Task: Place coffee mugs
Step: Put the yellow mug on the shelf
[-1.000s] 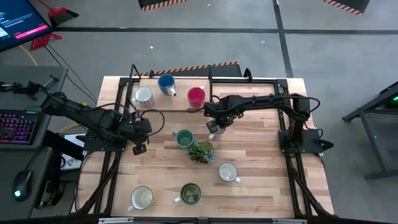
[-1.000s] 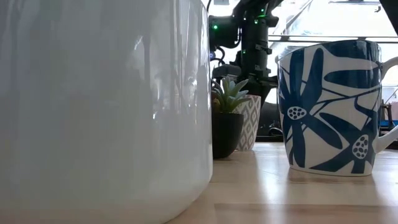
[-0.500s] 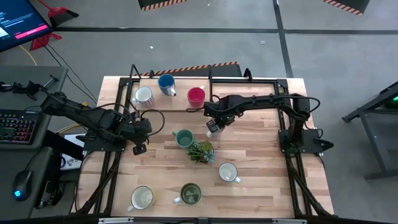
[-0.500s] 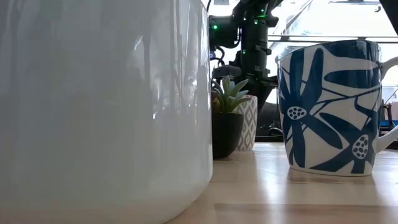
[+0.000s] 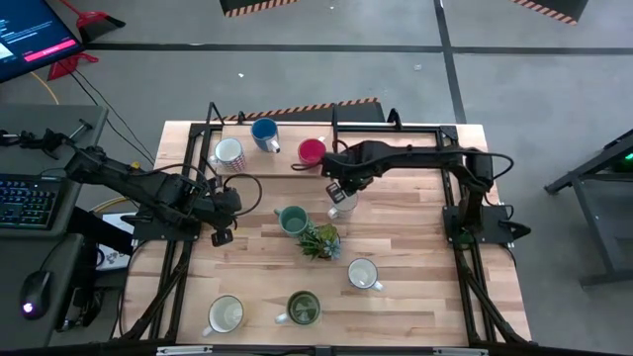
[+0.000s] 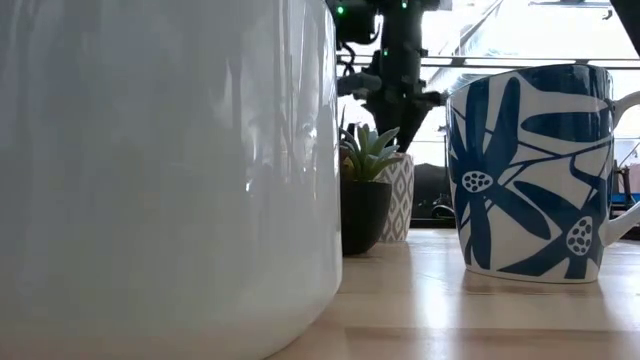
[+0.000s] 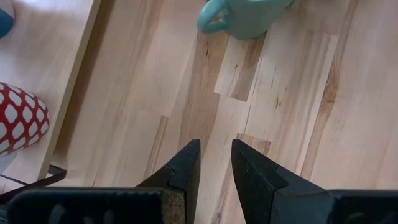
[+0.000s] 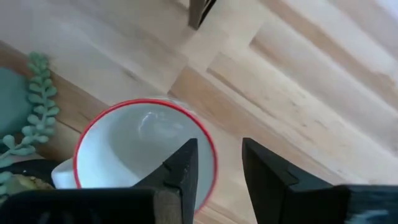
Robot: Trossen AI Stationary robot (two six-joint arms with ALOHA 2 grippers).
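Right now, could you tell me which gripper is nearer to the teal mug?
The left gripper, which hangs open just left of the teal mug. The right gripper is open above a red-rimmed white mug, farther off.

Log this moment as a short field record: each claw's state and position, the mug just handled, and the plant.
right claw: open, above the red-rimmed white mug, not gripping it
red-rimmed white mug: upright on the table, beside the plant
left claw: slightly open, empty, over bare wood near the teal mug
plant: mid-table, upright

Grey floor (image 5: 297, 74) crossed by dark tape lines surrounds the wooden table (image 5: 415, 247); a keyboard (image 5: 25, 203) sits alongside.
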